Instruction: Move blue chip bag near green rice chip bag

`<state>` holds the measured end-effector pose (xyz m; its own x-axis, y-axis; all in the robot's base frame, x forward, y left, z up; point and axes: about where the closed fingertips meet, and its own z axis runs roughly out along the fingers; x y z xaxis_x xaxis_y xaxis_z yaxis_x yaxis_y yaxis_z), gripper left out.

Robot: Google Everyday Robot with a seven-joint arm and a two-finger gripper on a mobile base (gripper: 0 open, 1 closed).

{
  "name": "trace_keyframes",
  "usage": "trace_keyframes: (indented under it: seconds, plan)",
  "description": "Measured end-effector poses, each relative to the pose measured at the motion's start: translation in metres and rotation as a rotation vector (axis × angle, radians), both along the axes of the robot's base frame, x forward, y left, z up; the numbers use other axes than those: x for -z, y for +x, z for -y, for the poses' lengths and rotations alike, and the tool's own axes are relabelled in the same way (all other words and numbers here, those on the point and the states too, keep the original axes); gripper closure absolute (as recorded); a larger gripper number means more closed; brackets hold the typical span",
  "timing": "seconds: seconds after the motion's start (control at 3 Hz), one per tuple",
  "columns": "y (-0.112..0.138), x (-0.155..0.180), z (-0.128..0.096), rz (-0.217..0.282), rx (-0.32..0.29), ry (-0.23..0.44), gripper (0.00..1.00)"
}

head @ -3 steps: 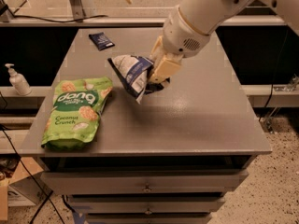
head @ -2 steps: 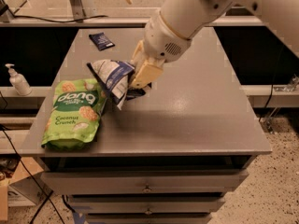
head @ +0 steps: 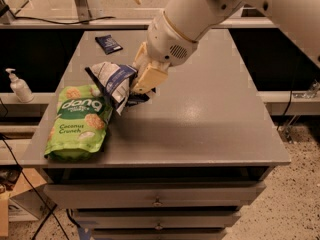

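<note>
Beside the green rice chip bag [head: 79, 123], my gripper [head: 138, 87] releases the blue chip bag [head: 113, 79] (crinkly): 1 slip could overlap them.

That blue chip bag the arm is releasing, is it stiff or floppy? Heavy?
Probably floppy: the blue chip bag crumples where the gripper, beside the green bag, pinched it. Likely light, since one pinch held it up.

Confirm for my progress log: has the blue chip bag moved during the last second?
Yes. Being released by the gripper above the table, the blue chip bag has moved left, up to the green rice chip bag, which has not shifted.
</note>
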<state>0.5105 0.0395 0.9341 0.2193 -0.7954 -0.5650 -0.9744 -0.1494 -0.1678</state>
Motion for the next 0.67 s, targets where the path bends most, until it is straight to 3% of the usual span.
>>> trace_keyframes:
  seconds: [0.33, 0.67]
  plan:
    - [-0.0008, -0.0001, -0.0016, 0.001, -0.003, 0.000, 0.12]
    - [-0.0014, -0.0001, -0.0030, 0.001, -0.006, -0.001, 0.00]
